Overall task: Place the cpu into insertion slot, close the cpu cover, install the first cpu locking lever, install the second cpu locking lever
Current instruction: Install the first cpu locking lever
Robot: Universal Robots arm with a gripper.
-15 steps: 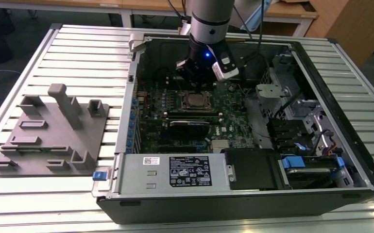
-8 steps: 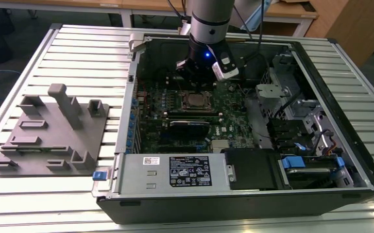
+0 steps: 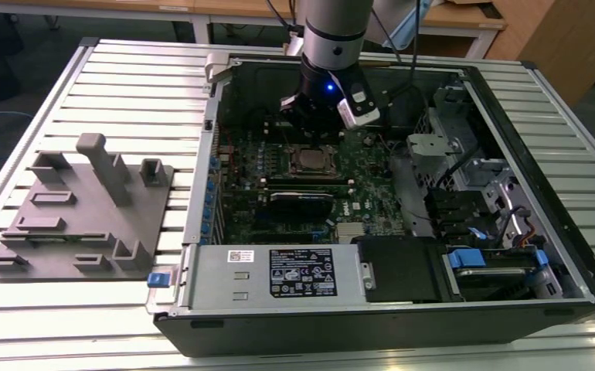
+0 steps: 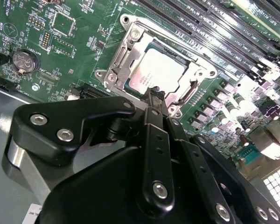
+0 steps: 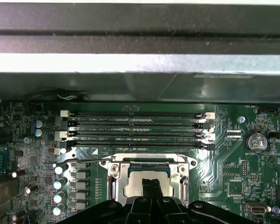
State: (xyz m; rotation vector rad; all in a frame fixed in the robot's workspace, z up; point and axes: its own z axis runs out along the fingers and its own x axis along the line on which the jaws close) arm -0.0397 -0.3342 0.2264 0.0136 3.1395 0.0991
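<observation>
The one cpu (image 4: 156, 70) lies flat in the insertion slot (image 5: 147, 166), framed by the one cpu cover (image 4: 123, 51) folded down around it. The gripper (image 4: 154, 92) hangs right at its edge, fingers pressed together and holding nothing. Four long black memory slots (image 5: 135, 129) run beside it on the green circuit board (image 4: 60, 60), inside one open computer case (image 3: 380, 325) lying on a slatted metal worktop (image 3: 122, 77) beside one grey fixture plate (image 3: 81, 224), with wooden desks (image 3: 463, 19) behind.

1. I am making out a black-and-white label (image 3: 303, 273) on the near grey box (image 3: 210, 272), but its print is too small to read.
2. I am seeing a small white sticker (image 3: 239, 256) beside it, on the exterior view's left, also unreadable.
3. I am finding only tiny white print on the green board (image 5: 233, 158) and faint marks on the cpu (image 4: 156, 70).
</observation>
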